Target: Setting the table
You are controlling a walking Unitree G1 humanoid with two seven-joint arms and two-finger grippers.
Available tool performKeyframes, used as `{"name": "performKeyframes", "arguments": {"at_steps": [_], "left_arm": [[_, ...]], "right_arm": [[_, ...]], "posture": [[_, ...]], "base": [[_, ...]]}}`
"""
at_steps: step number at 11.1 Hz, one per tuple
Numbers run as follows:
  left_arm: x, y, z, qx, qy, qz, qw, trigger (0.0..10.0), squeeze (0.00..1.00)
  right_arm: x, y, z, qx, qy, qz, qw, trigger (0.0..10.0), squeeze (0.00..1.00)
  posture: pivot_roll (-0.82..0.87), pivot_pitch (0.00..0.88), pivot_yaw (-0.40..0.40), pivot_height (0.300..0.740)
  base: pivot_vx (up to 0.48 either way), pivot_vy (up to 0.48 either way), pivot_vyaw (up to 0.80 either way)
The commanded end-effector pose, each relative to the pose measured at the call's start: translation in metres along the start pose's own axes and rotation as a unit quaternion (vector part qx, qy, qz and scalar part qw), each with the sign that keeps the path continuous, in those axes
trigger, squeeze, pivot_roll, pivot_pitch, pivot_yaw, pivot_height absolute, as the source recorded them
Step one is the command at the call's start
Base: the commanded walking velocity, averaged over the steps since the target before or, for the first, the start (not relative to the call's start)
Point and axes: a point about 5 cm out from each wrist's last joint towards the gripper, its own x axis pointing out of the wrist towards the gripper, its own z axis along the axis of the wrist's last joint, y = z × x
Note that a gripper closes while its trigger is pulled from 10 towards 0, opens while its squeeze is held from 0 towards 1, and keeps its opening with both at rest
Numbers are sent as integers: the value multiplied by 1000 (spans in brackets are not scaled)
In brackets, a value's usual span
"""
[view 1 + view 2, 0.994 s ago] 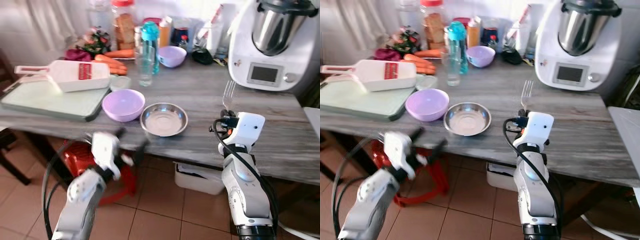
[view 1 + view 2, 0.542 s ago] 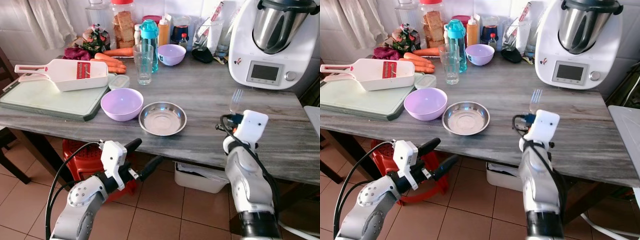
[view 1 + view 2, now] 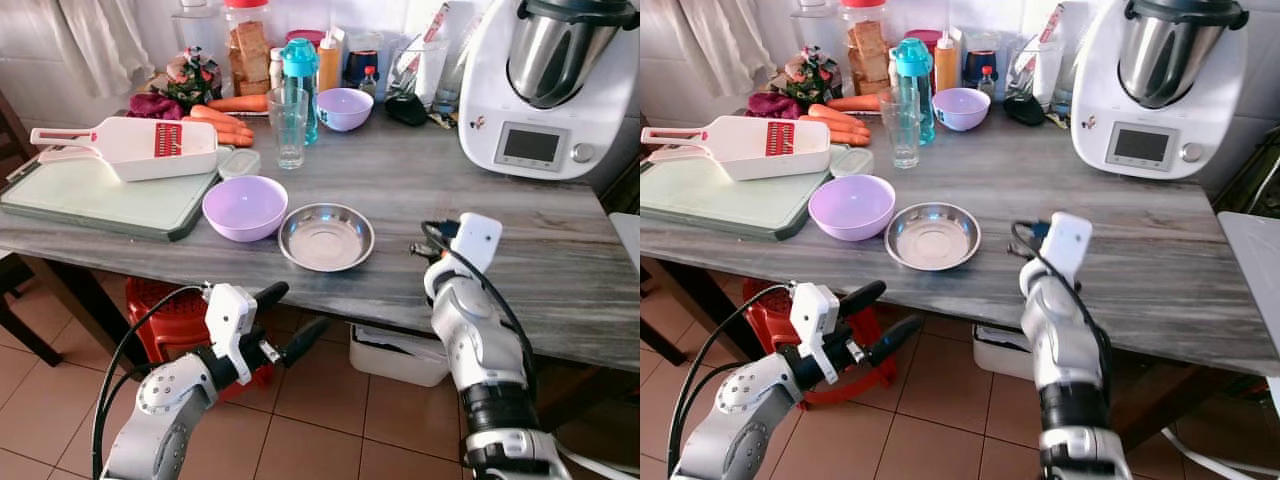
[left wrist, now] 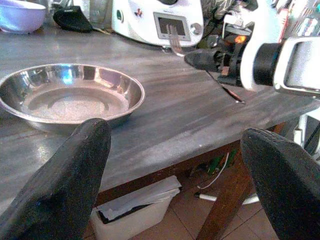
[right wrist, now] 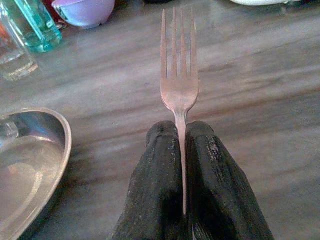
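So going left to right: cutting board (image 3: 90, 200) with the white slicer (image 3: 130, 148) on it sits at about 10 o'clock on the counter. The left gripper (image 3: 285, 318) hangs below the table edge (image 3: 150, 262) around 7 o'clock, fingers spread wide apart with nothing between them, basically idle. Next over is the purple bowl (image 3: 245, 207), and touching or just beside it is the steel bowl (image 3: 327, 236), roughly dead center.

The action is on the right. The right gripper (image 5: 181, 145) is over the wood counter (image 3: 560, 260) at about 3 o'clock from the steel bowl, fingers pinched together on the fork (image 5: 178, 70) handle, tines pointing away toward the back of the counter. In the left wrist view the fork (image 4: 176, 44) looks tilted tines-up with the handle end down near the counter, though I honestly can't tell if it's touching yet.

What I'd worry about: the grip is only a thin pinch on a narrow metal handle, so if the low end catches the counter, the fork could pivot or slide in the fingers. Letting go while it's tilted means it clatters and ends up crooked. Also the steel bowl is near, so drifting toward 9 o'clock could knock its rim.
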Motion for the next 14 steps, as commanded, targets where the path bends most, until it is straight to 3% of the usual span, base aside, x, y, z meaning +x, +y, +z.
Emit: {"name": "performKeyframes", "arguments": {"at_steps": [1,4,14], "left_arm": [[-1,0,2,7,1,1,1000,10000,0],[3,1,2,6,-1,2,1000,10000,0],[6,-2,-1,-6,8,-24,1000,10000,0]], "right_arm": [[3,0,-2,6,10,0,1000,10000,0],[14,11,-8,1,32,15,999,10000,0],[21,20,-28,18,66,14,998,10000,0]], "posture": [[92,46,-17,740],[94,44,-23,740],[98,47,-21,740]], "base": [[0,0,0],[0,0,0],[0,0,0]]}}
